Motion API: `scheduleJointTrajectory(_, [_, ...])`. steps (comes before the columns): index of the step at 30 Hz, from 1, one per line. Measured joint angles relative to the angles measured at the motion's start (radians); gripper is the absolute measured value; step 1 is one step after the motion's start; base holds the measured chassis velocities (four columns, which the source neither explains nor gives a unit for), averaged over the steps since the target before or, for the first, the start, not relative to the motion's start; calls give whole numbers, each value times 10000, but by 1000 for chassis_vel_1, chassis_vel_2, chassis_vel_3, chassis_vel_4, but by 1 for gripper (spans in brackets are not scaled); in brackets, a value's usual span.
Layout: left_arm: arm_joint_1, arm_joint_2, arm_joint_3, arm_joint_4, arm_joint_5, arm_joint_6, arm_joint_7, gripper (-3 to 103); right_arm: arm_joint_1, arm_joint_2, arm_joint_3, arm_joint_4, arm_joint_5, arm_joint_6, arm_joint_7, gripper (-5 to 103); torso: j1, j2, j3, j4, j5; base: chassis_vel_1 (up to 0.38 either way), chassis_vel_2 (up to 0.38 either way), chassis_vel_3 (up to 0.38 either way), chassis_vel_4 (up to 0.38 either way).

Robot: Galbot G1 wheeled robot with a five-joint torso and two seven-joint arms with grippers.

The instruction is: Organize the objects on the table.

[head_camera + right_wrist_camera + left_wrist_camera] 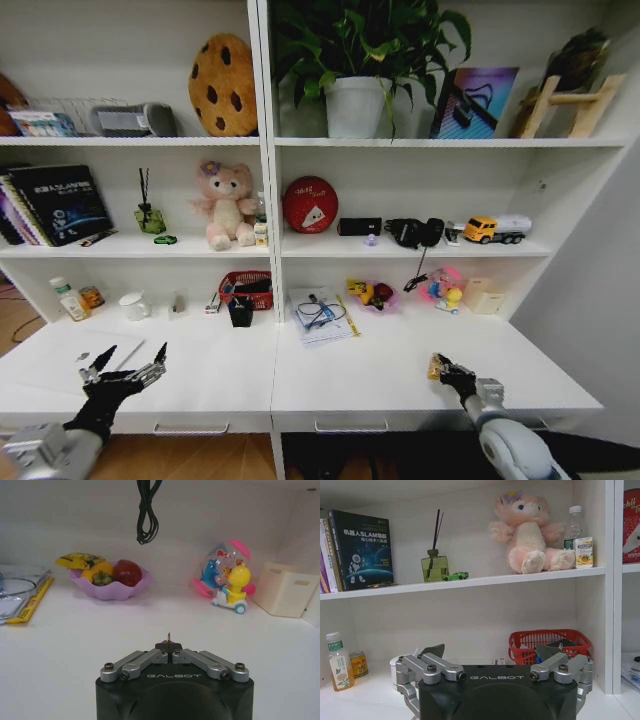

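The L gripper (135, 352) is held well above the near-left part of the long white desk with slim-handled drawers (380, 385), fingers spread wide, nothing between them. The R gripper (438, 366) is held just above the desk's near-right part, fingers pressed fully together on a small thin yellowish piece (169, 638). A broad, flat part pokes out past the tips, but what it is can't be told.

Of the task's items, the tiny green toy car (456, 575) is parked on the middle shelf, left bay, just beside the green glass reed diffuser (434, 567) and left of the pink plush bear (530, 532). The small clear plastic bottle with green label and white cap (66, 298) stands upright at the far-left of the desk, next to a small yellow tin (91, 297).

Handling, as judged:
- Car: v. light, rigid, prob. free-rolling, so easily nudged away. Best pinched across its sides, w/ a narrow opening.
- Bottle: light, smooth, a bit slippery, thin-walled, so likely to flex if squeezed hard and tippy if knocked. Best taken mid-body at the label, approx. level, from the front.
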State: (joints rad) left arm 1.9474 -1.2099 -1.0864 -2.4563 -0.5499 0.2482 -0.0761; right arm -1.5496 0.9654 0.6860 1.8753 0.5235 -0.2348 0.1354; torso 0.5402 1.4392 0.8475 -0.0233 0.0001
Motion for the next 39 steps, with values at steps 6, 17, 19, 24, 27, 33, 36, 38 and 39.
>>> scheduleJointTrajectory(6, [0,0,1,0,0,0,1,100,911,-788,-412,69,-57,317,-727,0,-1,1,0,0,-1,0,0,0,0])
scheduleJointTrajectory(17, [0,0,-1,0,0,-1,-2,100,7630,-1120,-5072,-4108,466,797,-1083,0,3,-1,4,4,6,0,0,0,0])
scheduleJointTrajectory(19, [-1,0,0,0,0,-1,0,100,9134,-615,-6063,-5574,369,1159,-1178,0,2,0,1,5,-11,0,0,0,0])
scheduleJointTrajectory(24, [0,0,0,0,0,0,-1,100,10155,-51,-6751,-7411,329,1619,-1241,0,4,-1,3,0,-2,0,0,0,0])
scheduleJointTrajectory(27, [0,0,0,0,0,-1,-1,100,10374,120,-6916,-7920,382,1720,-1271,0,3,0,2,-2,-4,0,0,0,0])
scheduleJointTrajectory(33, [0,0,0,0,0,0,0,100,10360,342,-6964,-8466,73,2342,-1069,-3,1,0,0,2,-2,0,0,0,0])
scheduleJointTrajectory(36, [0,0,0,1,0,0,0,100,10144,345,-6820,-8407,6,2435,-972,12,1,0,0,1,-2,0,0,0,0])
scheduleJointTrajectory(38, [0,0,0,0,0,0,0,100,10038,345,-6733,-8324,-9,2472,-870,18,1,0,0,1,-2,0,0,0,0])
scheduleJointTrajectory(39, [0,0,0,1,0,-1,0,100,9849,338,-6612,-8170,-17,2545,-707,23,1,0,0,1,-2,0,0,0,0])
